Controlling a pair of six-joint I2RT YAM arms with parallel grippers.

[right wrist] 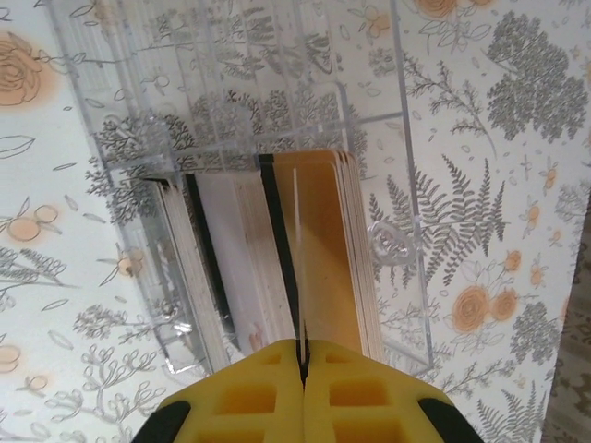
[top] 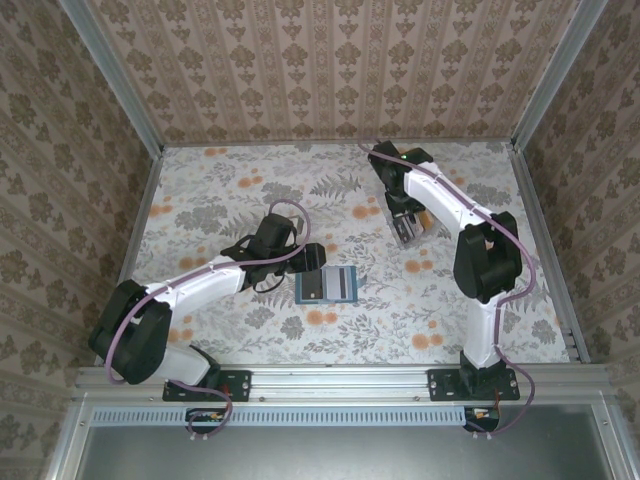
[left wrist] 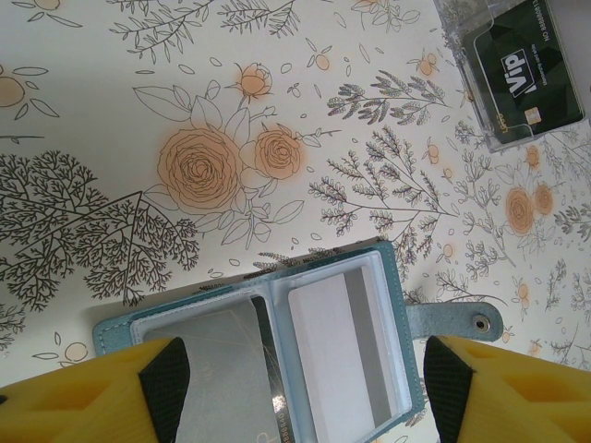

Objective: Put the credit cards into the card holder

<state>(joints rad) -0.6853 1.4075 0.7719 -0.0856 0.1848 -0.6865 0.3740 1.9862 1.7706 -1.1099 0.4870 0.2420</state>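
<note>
Right fingers [right wrist: 249, 401] are clenched flat together, and a thin pale card [right wrist: 296, 268] runs edge-on straight up from their seam. I read that as a pinch on one card out of the stack. The rest of the credit cards [right wrist: 323, 249] stand on edge just beside it, dark, white and tan, packed in the clear box [right wrist: 231, 83] on the far right of the tabletop [top: 220, 180]. On the other side, the left fingers [left wrist: 88, 397] are spread wide and grasping nothing, one on each side of the card holder [left wrist: 342, 341], which lies open and flat, pockets up. Here's what matters: from the top camera the card holder sits well apart from the box, off to the left and nearer the arm bases, its long axis running left to right. The left arm is right over it, and the right arm has the card. So I judge the coming move is a carry leftward and back toward the bases, tipping the card from upright to match a pocket. I can't tell which way the slots open.
</note>
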